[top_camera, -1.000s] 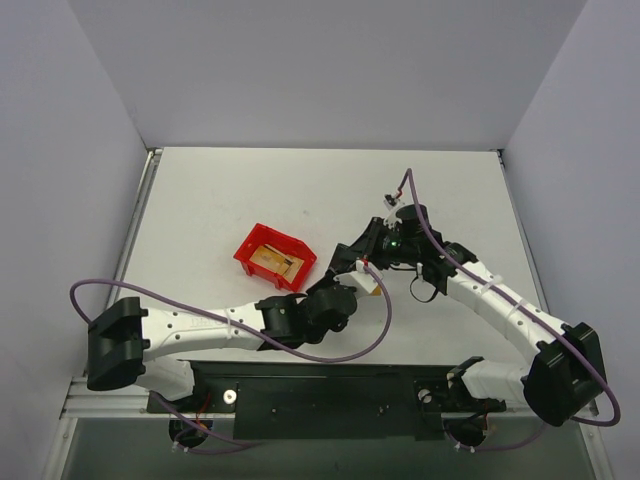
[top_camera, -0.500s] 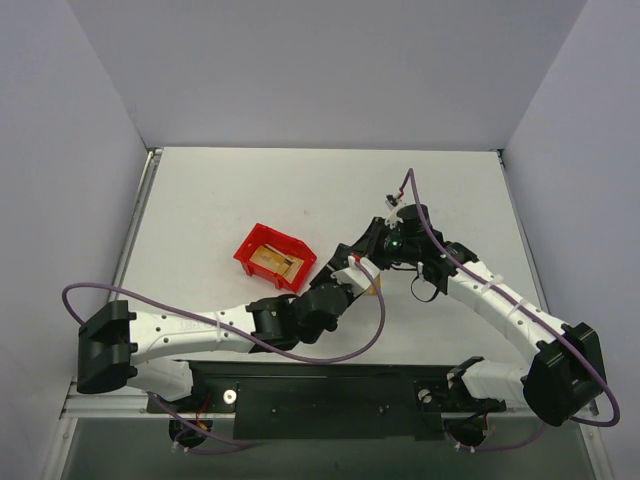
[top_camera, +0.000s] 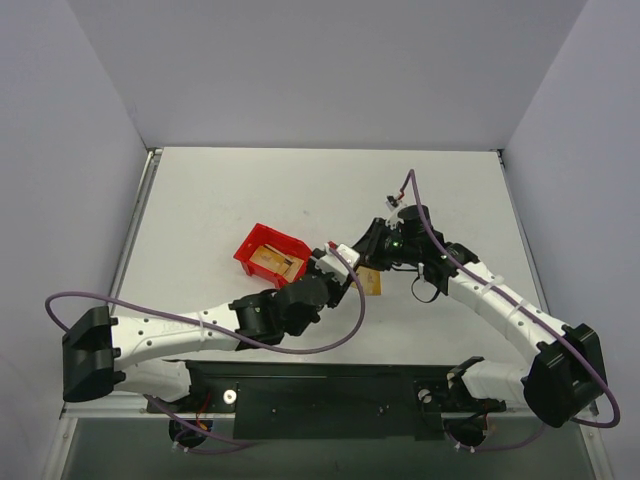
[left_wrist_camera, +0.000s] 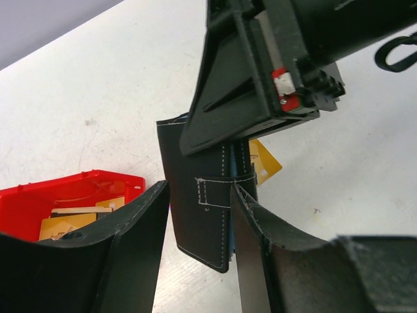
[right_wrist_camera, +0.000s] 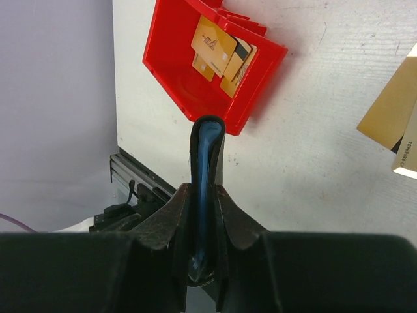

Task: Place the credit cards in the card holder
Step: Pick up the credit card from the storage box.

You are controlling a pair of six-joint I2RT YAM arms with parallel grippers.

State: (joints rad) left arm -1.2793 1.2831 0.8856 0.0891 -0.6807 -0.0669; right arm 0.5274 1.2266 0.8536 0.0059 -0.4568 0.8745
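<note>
The right gripper (right_wrist_camera: 203,192) is clenching the card holder (left_wrist_camera: 202,225) by its folded edge, jaws pressed tight on both black faces, with the pale blue lining showing between them. The wallet is hanging below that claw, off the table (top_camera: 250,190), its stitched lower end pointing toward 6 o'clock in the left wrist view.

The left gripper (left_wrist_camera: 201,195) is standing released, jaws spread wide, with the wallet's lower end showing in the gap between them. I cannot tell whether either finger is touching it.

In the top view the right arm is reaching from 5 o'clock toward the middle of the table, and the left arm is stretching low from 8 o'clock, so the two claws are meeting nose to nose.

Two gold cards are showing just at 5 o'clock of the wallet; I cannot tell whether they are lying flat. The other credit cards (right_wrist_camera: 216,40) are lying in the red bin (right_wrist_camera: 171,72), at 9 o'clock of the claws.
</note>
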